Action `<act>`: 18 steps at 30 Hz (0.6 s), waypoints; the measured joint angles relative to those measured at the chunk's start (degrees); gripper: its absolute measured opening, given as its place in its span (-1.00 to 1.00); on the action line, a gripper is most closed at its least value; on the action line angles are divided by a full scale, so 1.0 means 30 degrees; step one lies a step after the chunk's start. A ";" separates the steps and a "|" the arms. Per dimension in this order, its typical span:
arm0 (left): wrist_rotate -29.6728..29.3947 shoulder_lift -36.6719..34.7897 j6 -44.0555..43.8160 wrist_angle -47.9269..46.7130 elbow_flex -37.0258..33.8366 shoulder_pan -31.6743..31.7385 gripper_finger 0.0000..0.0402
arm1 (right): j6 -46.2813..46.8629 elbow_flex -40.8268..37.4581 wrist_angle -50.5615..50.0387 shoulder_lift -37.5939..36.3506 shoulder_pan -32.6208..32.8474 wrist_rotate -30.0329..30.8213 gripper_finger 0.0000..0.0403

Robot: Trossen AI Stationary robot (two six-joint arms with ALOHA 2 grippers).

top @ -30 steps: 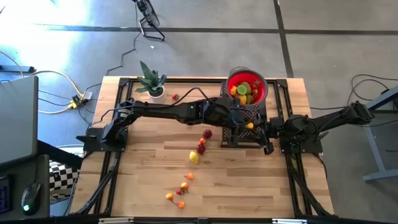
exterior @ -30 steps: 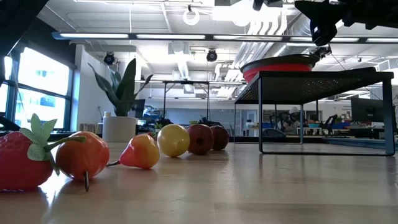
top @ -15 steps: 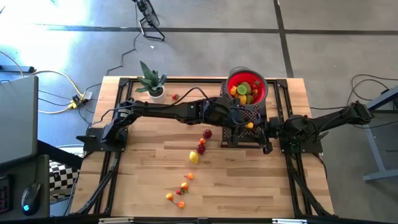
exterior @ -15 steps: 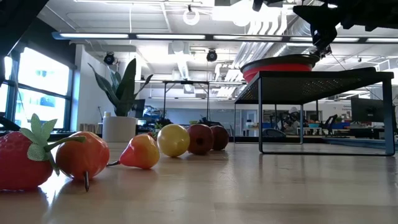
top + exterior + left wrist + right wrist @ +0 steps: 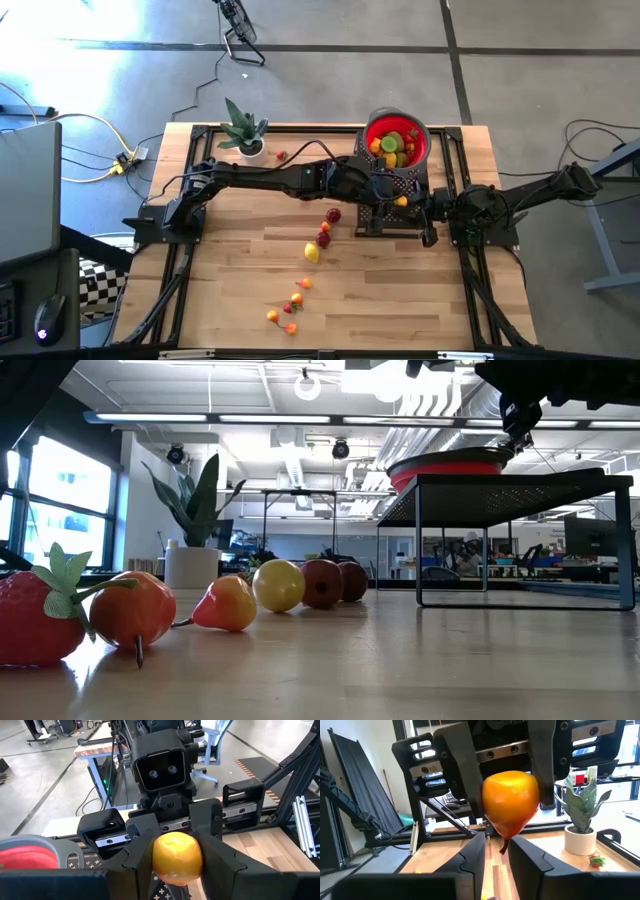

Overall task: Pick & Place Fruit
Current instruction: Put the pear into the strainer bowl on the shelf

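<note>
While clamped on orange fruit (image 5: 176, 857), left claw (image 5: 175, 860) | right claw (image 5: 492, 857): state unclear | no readable writing

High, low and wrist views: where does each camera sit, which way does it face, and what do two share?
High view: overhead, looking straight down on the table; both arms show.
Low view: tabletop height, looking level past a fruit row to the black rack; arm parts at top.
Left wrist view: on the left arm, facing the right arm; left gripper holds the orange fruit.
Right wrist view: opposite, facing the left arm; right gripper close to that fruit.
Shared: both wrist views see that fruit.
</note>
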 joint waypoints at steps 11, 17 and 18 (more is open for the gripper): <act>0.0044 -0.0007 -0.0007 -0.0142 0.0000 0.0000 -0.34 | 0.0000 0.0000 0.0000 0.0000 0.0006 -0.0006 -0.72; 0.0044 -0.0029 -0.0029 -0.0264 0.0000 0.0000 -0.34 | 0.0000 0.0000 -0.0007 0.0000 0.0000 -0.0006 -0.72; 0.0043 -0.0029 -0.0029 -0.0276 0.0000 0.0000 -0.34 | 0.0000 0.0000 -0.0007 0.0000 0.0007 -0.0006 -0.72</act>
